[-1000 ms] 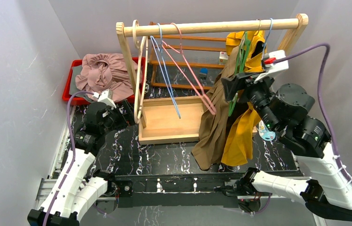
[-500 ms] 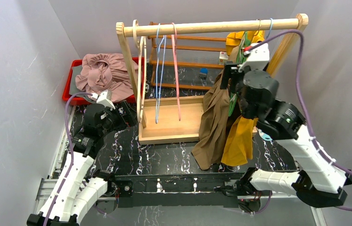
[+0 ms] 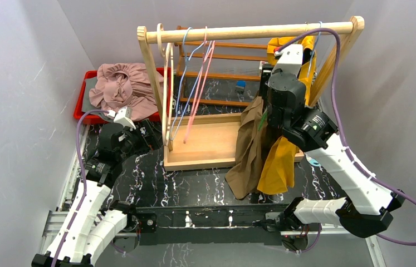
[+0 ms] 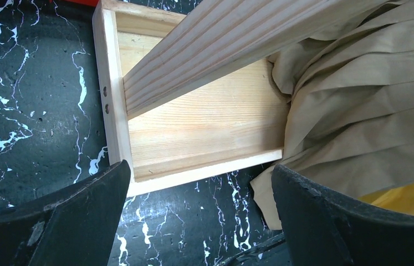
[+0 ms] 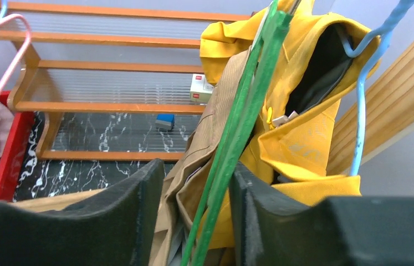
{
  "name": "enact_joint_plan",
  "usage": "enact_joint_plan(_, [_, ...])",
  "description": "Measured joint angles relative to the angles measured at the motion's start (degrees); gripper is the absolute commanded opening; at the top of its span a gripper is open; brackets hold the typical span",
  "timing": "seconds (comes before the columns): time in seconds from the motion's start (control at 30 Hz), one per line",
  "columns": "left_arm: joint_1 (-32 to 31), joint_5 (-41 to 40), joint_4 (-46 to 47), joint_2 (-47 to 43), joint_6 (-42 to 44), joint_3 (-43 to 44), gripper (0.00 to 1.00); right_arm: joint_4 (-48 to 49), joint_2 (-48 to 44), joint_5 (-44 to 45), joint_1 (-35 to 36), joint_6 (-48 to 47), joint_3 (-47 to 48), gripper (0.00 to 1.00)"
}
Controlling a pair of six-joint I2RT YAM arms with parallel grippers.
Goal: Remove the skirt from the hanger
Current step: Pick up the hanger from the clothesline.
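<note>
Skirt (image 3: pixel 250 150), tan, pleated: hangs on green hanger (image 5: pixel 238 127) from wooden rail (image 3: pixel 250 30), yellow garment (image 3: pixel 280 164) just beside. Right gripper (image 5: pixel 196 172): jaws part-open astride the hanger, gap showing on one side. Left gripper (image 4: pixel 199 172): jaws wide apart, empty, over desk (image 3: pixel 194 183).

I can read no word or number anywhere. Ahead of my right claw (image 5: pixel 198 166) and a little above it, a small white box (image 5: pixel 200 86) with a red band stands on the wooden shelf rack (image 5: pixel 110 67). There is print on its face, but it is too small and blurred for me to make out a single letter.
</note>
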Motion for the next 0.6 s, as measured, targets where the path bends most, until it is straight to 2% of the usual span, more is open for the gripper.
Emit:
enact_joint_plan(0.2, [0.0,0.33,0.02,0.0,-0.09,0.0,0.99,-0.17,1.86,-0.35,-2.71,1.95,1.18,0.21])
enact_joint_plan(0.43, [0.0,0.85,0.09,0.24,-0.07,-0.02,0.98,-0.57,1.62,-1.09,-3.17,4.17,1.44,0.06])
enact_joint_plan(0.6, [0.0,1.03,0.13,0.26,-0.07,-0.02,0.99,0.98,-0.07,-5.62,-3.19,3.32,0.31,0.0])
